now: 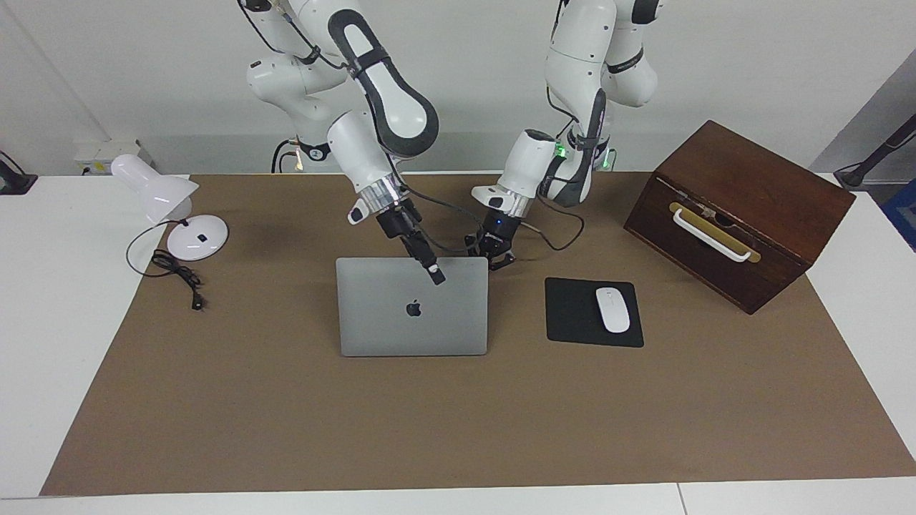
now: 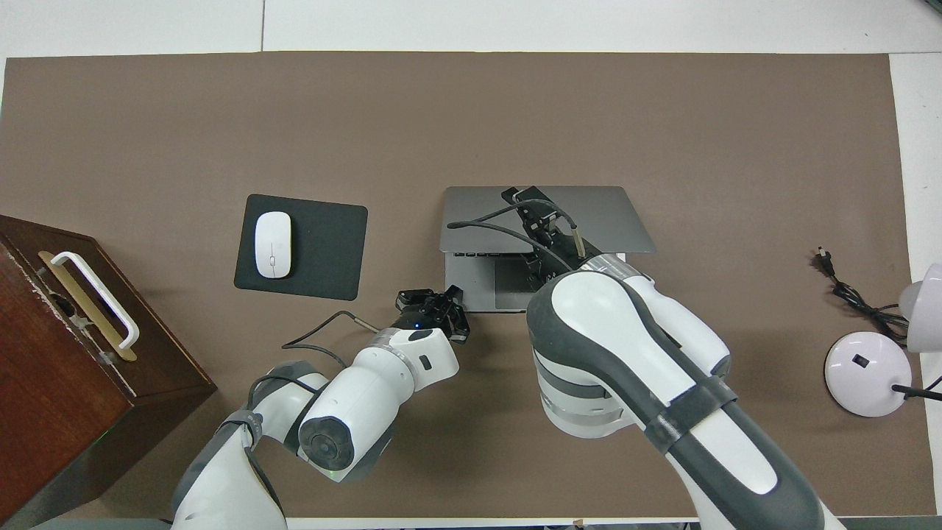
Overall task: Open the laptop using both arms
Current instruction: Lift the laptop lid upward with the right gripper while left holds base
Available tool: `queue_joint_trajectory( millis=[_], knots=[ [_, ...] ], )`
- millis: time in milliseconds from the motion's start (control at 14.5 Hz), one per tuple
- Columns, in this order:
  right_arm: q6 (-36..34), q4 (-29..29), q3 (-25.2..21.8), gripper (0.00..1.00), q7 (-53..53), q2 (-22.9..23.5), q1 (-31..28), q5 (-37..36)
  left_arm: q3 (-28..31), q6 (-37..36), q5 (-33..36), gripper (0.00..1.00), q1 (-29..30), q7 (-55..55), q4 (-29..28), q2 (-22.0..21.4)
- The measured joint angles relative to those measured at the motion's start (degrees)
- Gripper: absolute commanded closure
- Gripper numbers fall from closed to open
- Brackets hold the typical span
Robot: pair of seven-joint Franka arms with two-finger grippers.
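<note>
The silver-grey laptop (image 1: 386, 322) sits mid-table, partly open. Its lid, with the dark apple logo, tilts up from a hinge on the edge farther from the robots. In the overhead view (image 2: 625, 221) the keyboard and trackpad show under the raised lid. My right gripper (image 1: 434, 273) is at the lid's raised free edge, its tip against the lid's outer face; it also shows in the overhead view (image 2: 524, 206). My left gripper (image 1: 494, 259) is closed and low beside the base's corner at the left arm's end, nearer the robots, also seen from overhead (image 2: 436, 300).
A black mouse pad (image 1: 569, 315) with a white mouse (image 1: 612, 310) lies beside the laptop toward the left arm's end. A brown wooden box (image 1: 737, 214) with a white handle stands past it. A white desk lamp (image 1: 168, 207) and its cord (image 1: 175, 275) are at the right arm's end.
</note>
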Motion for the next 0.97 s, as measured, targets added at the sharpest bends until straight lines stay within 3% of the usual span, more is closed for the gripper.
queue_joint_trajectory(
  millis=[553,968],
  knots=[
    [0.0,8.6,-0.1,0.00,-0.5,2.4,-1.6,-1.2,0.0,0.1,0.0,1.00,0.0,0.0,0.0,0.0],
    [-1.8,11.8,-0.1,0.00,-0.5,2.6,-3.4,-3.4,0.0,0.1,0.0,1.00,0.0,0.0,0.0,0.1]
  ],
)
